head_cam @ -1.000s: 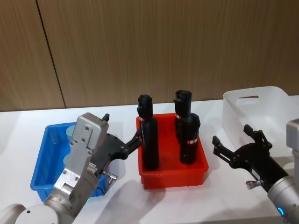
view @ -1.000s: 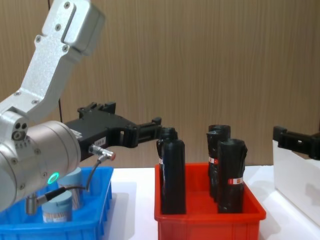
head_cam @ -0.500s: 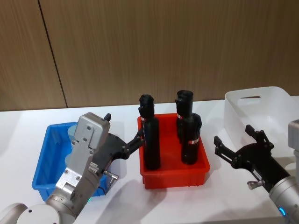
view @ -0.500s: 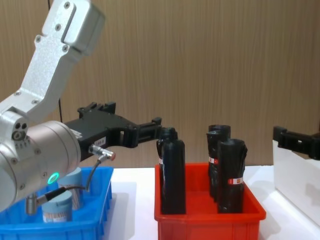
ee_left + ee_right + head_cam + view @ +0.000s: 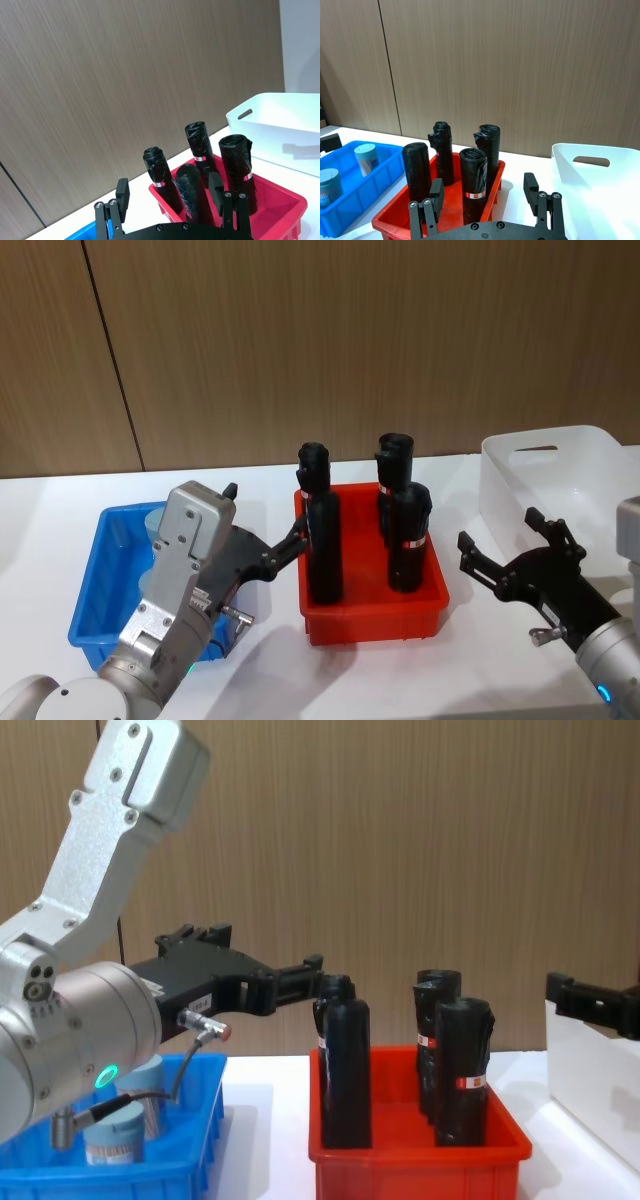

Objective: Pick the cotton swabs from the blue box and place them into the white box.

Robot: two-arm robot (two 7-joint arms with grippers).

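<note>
Inside blue box [image 5: 357,192], cotton swabs [image 5: 366,159] upright

In the head view everything, white box [image 5: 497,490] included, has shifted marginally right.

A big brown wall [image 5: 350,340] made of wood stands behind everything. Thin wavy streaks run across the wood. A dark thin line [image 5: 113,360] goes down the wall on the left side, where two boards meet. In the left wrist view, a plain white bit of wall [image 5: 300,45] sits next to the wood. The counter [image 5: 40,530] is white and smooth, and it goes right back to the wall. A soft grey shadow [image 5: 248,1105] lies on the counter. The light is gentle and even.
</note>
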